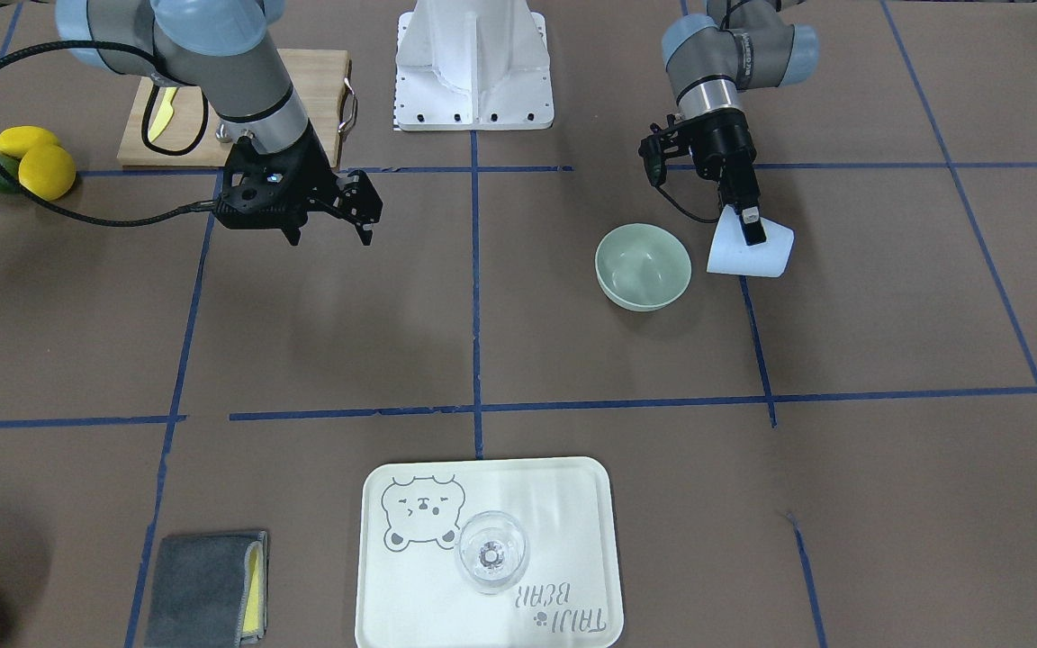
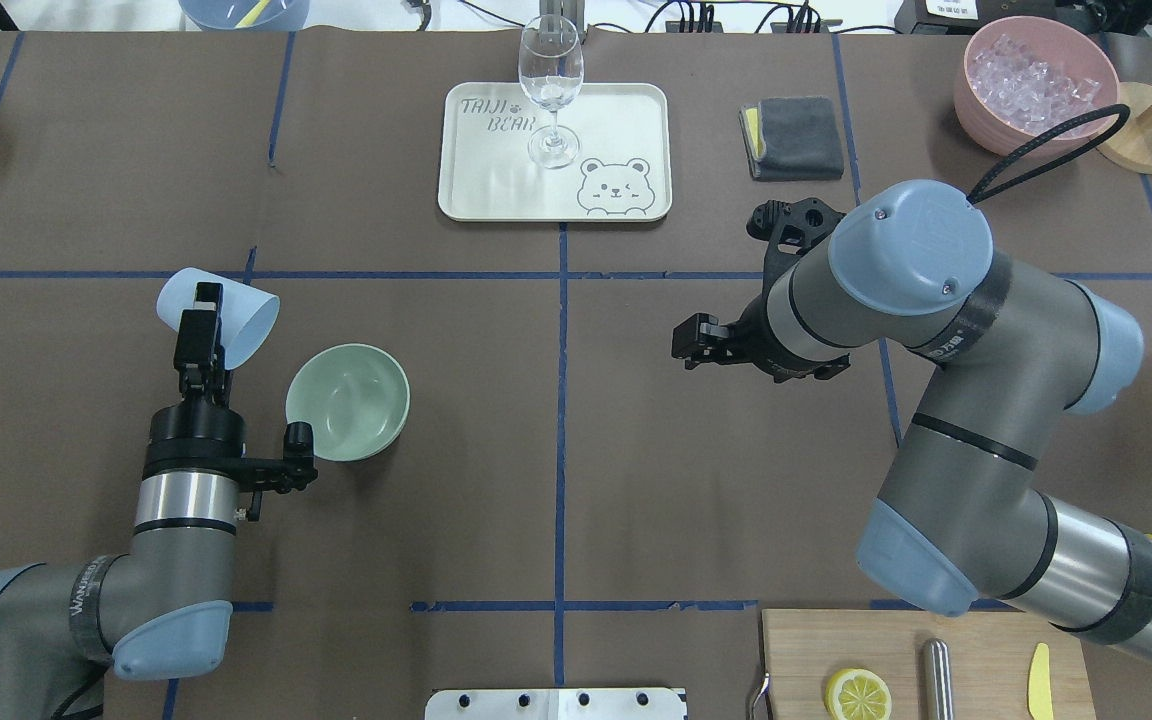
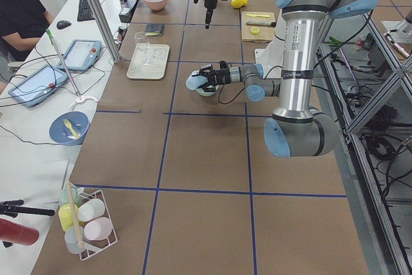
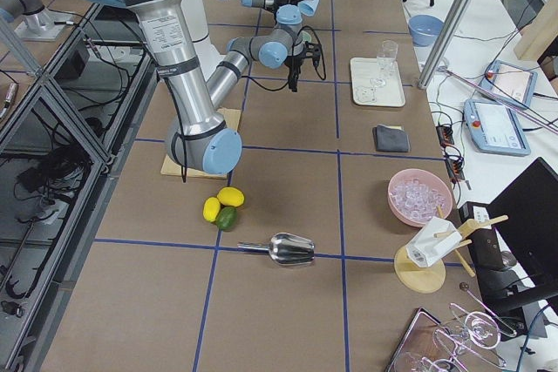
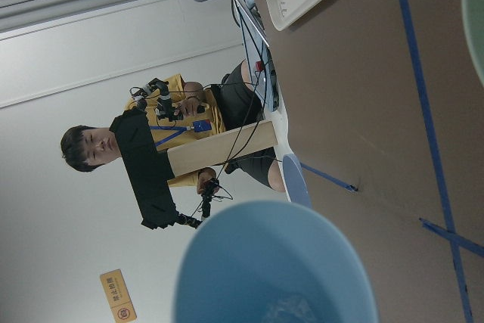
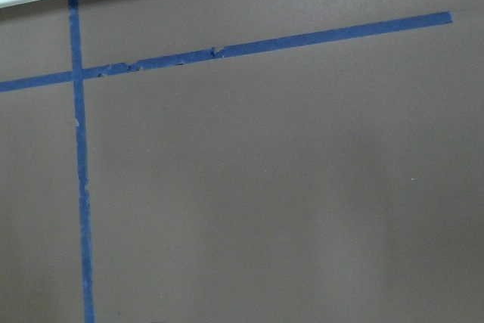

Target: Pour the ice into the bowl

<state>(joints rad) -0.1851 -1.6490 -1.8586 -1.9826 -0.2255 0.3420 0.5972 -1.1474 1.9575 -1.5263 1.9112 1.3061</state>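
The left gripper (image 2: 204, 300) has its jaws clamped on a smooth light blue cup (image 2: 244, 322), tipped sideways beside the round matte mint-green bowl (image 2: 348, 402). The right gripper (image 1: 328, 236) hangs with jaws apart.

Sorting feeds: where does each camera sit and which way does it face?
Front-facing: opposite the robot, steeply down; left arm, right arm, bowl.
Overhead: behind the robot, facing forward; same arms, bowl.
Left side: table's end; left arm nearest.
Right side: other end; right arm nearest.
Left wrist: tilted, over the cup toward an operator.
Right wrist: straight down at table; no robot.
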